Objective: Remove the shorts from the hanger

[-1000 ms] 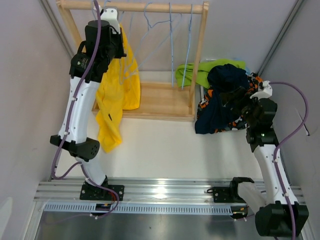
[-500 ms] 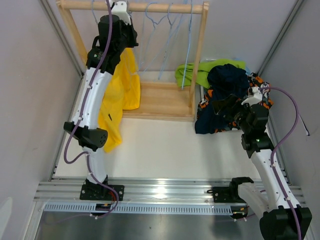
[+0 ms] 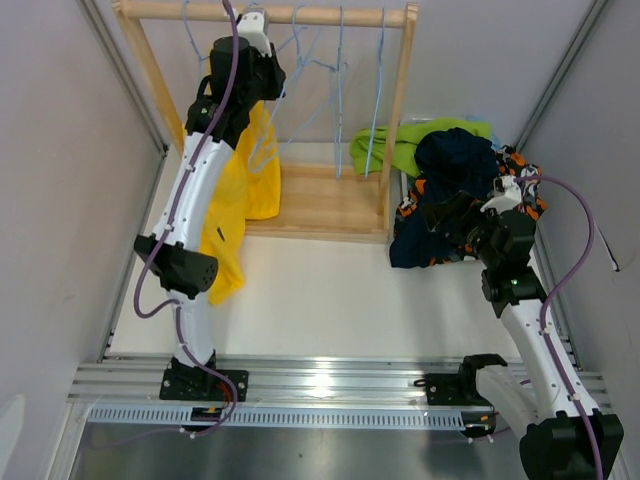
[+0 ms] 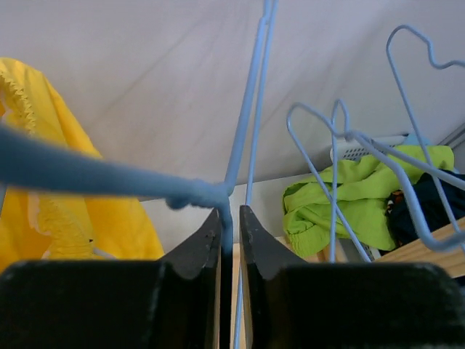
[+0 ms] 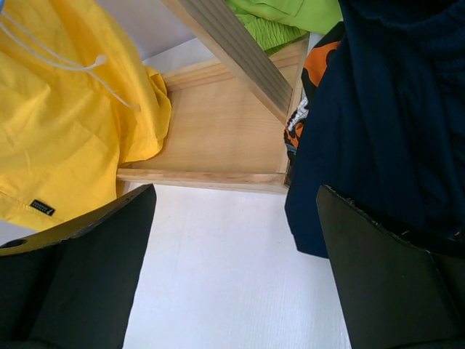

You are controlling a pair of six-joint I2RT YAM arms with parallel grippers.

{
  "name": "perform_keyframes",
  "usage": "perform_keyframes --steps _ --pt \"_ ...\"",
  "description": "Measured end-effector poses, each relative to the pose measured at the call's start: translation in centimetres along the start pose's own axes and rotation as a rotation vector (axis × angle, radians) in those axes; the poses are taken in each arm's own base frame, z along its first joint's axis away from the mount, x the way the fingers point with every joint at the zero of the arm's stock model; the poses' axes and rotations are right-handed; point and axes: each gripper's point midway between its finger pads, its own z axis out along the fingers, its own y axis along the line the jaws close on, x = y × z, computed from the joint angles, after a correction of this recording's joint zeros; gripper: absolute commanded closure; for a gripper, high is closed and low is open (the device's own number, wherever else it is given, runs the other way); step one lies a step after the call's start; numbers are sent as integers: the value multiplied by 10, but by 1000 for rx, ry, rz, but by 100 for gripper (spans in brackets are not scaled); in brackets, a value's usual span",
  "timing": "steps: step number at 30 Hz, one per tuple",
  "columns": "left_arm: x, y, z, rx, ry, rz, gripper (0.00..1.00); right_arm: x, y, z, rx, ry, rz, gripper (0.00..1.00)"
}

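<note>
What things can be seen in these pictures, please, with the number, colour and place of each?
yellow shorts: 1, yellow, hanging at the rack's left end
green shorts: 1, lime, in the pile right of the rack
navy shorts: 1, navy, on top of the pile
patterned shorts: 1, orange-black-white, in the pile
rack: 1, wood, far side of the table
hangers: several, blue wire, on the rack's bar
table: 1, white
left hand: black, opening slightly, at a hanger
right hand: black, open, by the pile
</note>
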Motion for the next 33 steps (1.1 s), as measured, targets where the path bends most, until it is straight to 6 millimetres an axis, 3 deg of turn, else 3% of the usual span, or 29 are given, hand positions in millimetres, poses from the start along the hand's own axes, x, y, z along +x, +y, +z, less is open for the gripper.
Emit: perform_keyframes --steps 5,9,10,14,17,19,21,26,30,33 --pt "22 3 -15 -5 78 -3 61 -1 4 -3 -12 -7 -3 0" --pt "33 2 -38 5 134 -12 37 -3 13 -7 -36 -17 -11 1" --pt "31 1 -46 10 135 -15 36 -3 15 -8 -41 -19 -12 1" --pt "4 -6 -86 46 92 -24 29 -1 20 -11 -51 -13 -14 1" --pt "-31 -14 -128 80 12 -25 24 1 21 -14 -49 -8 -14 0" --pt "-53 -18 -159 101 -45 -24 11 2 22 -16 -47 -6 -14 0" --pt "-70 -21 -188 119 -95 -21 9 3 24 -19 -47 -5 -14 0" --pt "-93 -14 -250 96 -188 6 5 4 28 -27 -50 -9 -18 1" --pt "-94 3 -262 8 -201 37 4 5 30 -33 -50 -5 -19 0" --pt "-88 22 -256 -67 -184 59 2 6 28 -35 -33 1 -20 1"
